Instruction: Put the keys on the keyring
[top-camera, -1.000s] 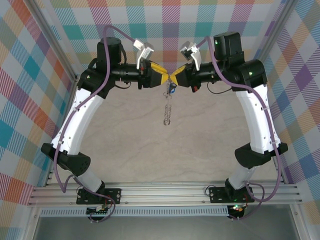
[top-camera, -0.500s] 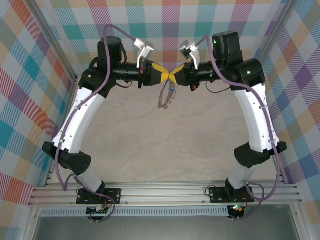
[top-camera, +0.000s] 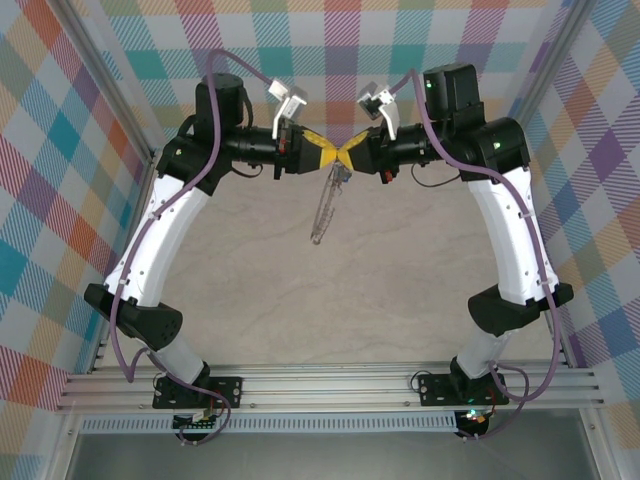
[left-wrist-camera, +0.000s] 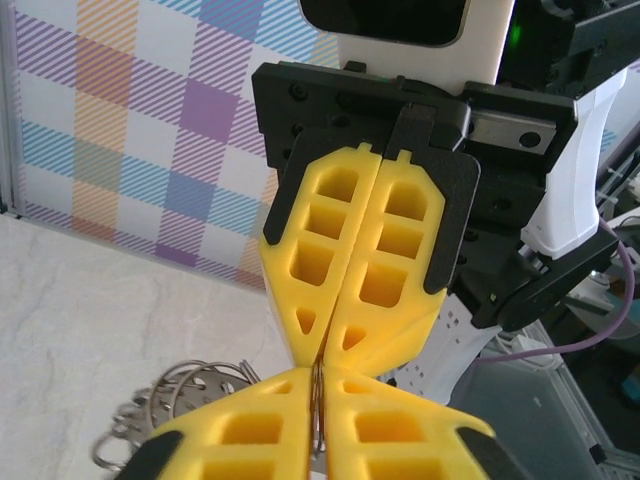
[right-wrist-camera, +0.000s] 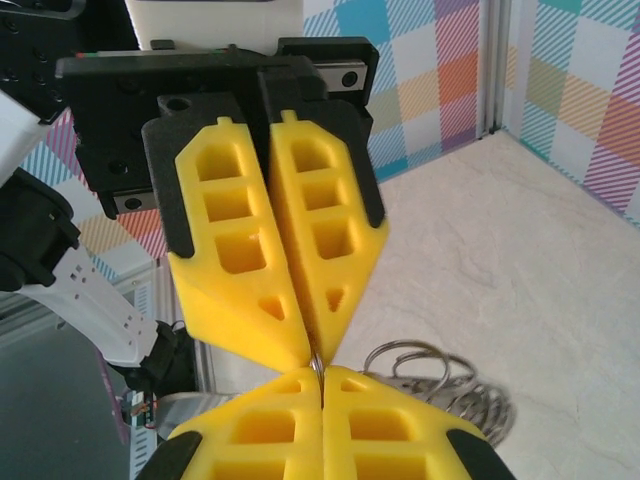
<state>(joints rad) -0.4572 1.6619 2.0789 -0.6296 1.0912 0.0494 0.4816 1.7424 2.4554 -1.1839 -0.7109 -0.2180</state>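
Observation:
My left gripper (top-camera: 331, 156) and right gripper (top-camera: 351, 154) meet tip to tip above the far middle of the table. Both are shut on the top of the keyring (top-camera: 323, 210), a thin silver hoop that hangs below them and slants down to the left. The key's small blue head (top-camera: 344, 178) shows just under the fingertips. In the left wrist view my gripper (left-wrist-camera: 320, 378) pinches the ring's wire, with the right arm's yellow fingers (left-wrist-camera: 385, 250) opposite and the ring's small loops (left-wrist-camera: 170, 400) lower left. In the right wrist view my gripper (right-wrist-camera: 320, 378) also pinches the wire, and the loops (right-wrist-camera: 445, 385) hang to its right.
The marbled tabletop (top-camera: 340, 300) lies well below the hanging ring. Checkered walls (top-camera: 60, 200) close in the left, right and back sides. Both arm bases stand on the metal rail (top-camera: 330, 385) at the near edge.
My left gripper has closed onto the ring's wire. The keyring has swung from hanging straight down to slanting towards the lower left. Both arms have stayed nearly in place.

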